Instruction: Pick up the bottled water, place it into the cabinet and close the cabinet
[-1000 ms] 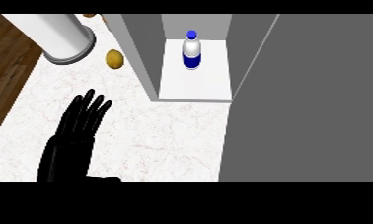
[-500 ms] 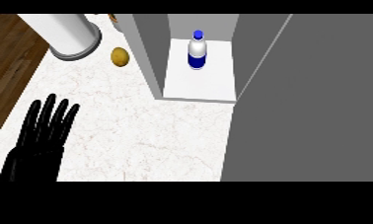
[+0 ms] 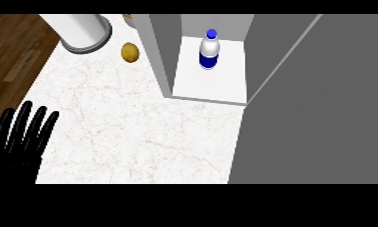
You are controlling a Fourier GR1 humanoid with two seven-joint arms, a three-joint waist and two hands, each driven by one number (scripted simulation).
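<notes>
- While the cabinet (image 3: 214,83) is open, we see the bottled water (image 3: 210,51) standing upright on its white shelf, toward the far end, roughly centred between the side walls.
- Bottle: blue cap, white upper body, blue lower band. Nothing touches it.
- Cabinet door (image 3: 317,101) is the big grey panel on the right, swung out toward the near side; its edge runs diagonally from far right down to the shelf's near right corner.
- Cabinet's left wall (image 3: 159,51) is grey and sits between the shelf and the rest of the counter.
- Our left hand (image 3: 26,131) shows at the left edge, near side, over the edge of the marble counter (image 3: 140,131). Fingers straight, spread wide, pointing far. It holds nothing and is well apart from the bottle and the cabinet.
- Our right hand is not visible in this view, so we say nothing on its fingers.
- Left of the cabinet, far side: a small yellow-brown rounded item, looks like a potato (image 3: 130,52), lying on the counter just beside the cabinet wall.
- Further left of that: a white cylinder on a dark grey base (image 3: 85,31), partly cut by the far edge; we cannot tell what it is.
- Wooden floor (image 3: 22,56) shows beyond the counter's left edge.
</notes>
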